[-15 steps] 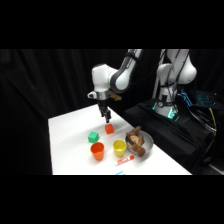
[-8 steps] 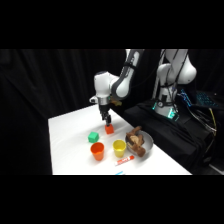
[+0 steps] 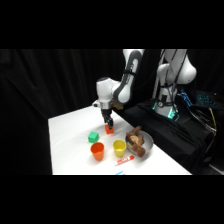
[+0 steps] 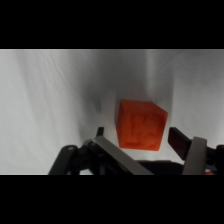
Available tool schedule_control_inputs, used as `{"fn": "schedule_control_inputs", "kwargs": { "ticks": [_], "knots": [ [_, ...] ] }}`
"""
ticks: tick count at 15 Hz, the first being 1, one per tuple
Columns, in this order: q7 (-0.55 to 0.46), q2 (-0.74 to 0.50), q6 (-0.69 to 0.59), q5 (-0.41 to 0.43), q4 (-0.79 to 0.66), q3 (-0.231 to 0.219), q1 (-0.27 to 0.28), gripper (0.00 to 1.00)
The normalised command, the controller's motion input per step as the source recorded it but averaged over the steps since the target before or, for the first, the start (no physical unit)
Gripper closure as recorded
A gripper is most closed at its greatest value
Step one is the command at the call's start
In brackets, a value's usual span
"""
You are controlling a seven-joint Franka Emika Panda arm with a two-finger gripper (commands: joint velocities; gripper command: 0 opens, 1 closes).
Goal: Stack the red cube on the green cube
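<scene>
The red cube (image 3: 109, 130) rests on the white table (image 3: 70, 135), and in the wrist view the red cube (image 4: 141, 125) fills the centre. My gripper (image 3: 108, 123) hangs directly over it, lowered close to the table. It is open: one finger (image 4: 99, 133) stands left of the cube and the other finger (image 4: 182, 141) right of it, both with a visible gap. The gripper (image 4: 140, 140) holds nothing. The green cube (image 3: 93, 137) lies a short way to the left and nearer the camera, apart from the red one.
An orange-red cup (image 3: 97, 150) and a yellow cup (image 3: 119, 147) stand in front of the cubes. A metal bowl (image 3: 145, 145) holding brown objects sits to the right. A red-capped marker (image 3: 124, 160) lies near the table's front edge.
The arm has come down, bringing the gripper from above the table to just around the red cube. The cubes and cups have not moved.
</scene>
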Motion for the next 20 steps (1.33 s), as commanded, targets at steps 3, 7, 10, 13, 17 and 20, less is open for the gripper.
{"fn": "schedule_control_inputs", "kwargs": {
  "ticks": [3, 7, 10, 13, 17, 20],
  "knots": [
    [0.03, 0.05, 0.24, -0.018, -0.06, 0.131, -0.142, 0.0],
    [0.0, 0.1, 0.33, 0.023, -0.04, 0.164, -0.174, 0.0],
    [0.02, 0.09, 0.27, -0.001, -0.02, 0.163, -0.166, 0.0],
    [0.05, 0.02, 0.23, -0.031, -0.04, 0.135, -0.131, 0.25],
    [0.13, -0.09, 0.18, -0.102, -0.07, 0.037, -0.025, 0.59],
    [0.29, -0.22, 0.0, -0.209, -0.12, -0.173, 0.188, 0.71]
  ]
}}
